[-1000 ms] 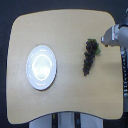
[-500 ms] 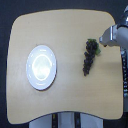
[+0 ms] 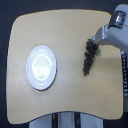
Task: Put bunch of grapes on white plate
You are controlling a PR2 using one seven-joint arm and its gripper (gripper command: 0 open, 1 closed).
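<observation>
The bunch of grapes [image 3: 89,58] lies on the tabletop [image 3: 70,100], well apart from the white plate [image 3: 42,67] at the exterior view's left. The gripper [image 3: 97,42] has come closer to its stem end than before; the jaws perhaps touch it, but I cannot tell how far open they are.

The bunch of grapes [image 3: 89,58] is a long, tapering cluster of small dark purple-black berries with a touch of green at its upper end. It lies stretched out on the counter [image 3: 70,35], its broad stem end toward the top of the exterior view and its narrow tip pointing down and slightly toward that view's left. The white plate [image 3: 42,67] is round and glossy with a raised ring inside its rim, lies flat, holds nothing, and sits well apart from the grapes, toward the exterior view's left
</observation>
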